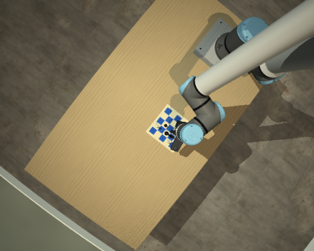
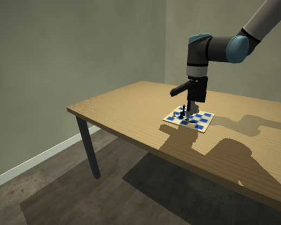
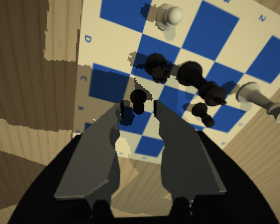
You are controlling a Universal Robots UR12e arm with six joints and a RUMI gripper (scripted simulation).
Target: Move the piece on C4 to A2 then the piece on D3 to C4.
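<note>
Exterior view: wooden table (image 1: pixel 111 122) (image 2: pixel 132 109) beside plain greenish walls (image 2: pixel 72 49).

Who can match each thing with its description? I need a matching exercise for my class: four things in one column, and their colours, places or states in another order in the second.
Things:
1. Chessboard
2. Table
3. Gripper
4. Round joint cap

Descriptions:
A. Light blue, on the arm
B. Blue and cream squares
C. Fingers standing apart, over the board
D. Light wood, under the board

Right pairs: 1-B, 2-D, 3-C, 4-A
</note>
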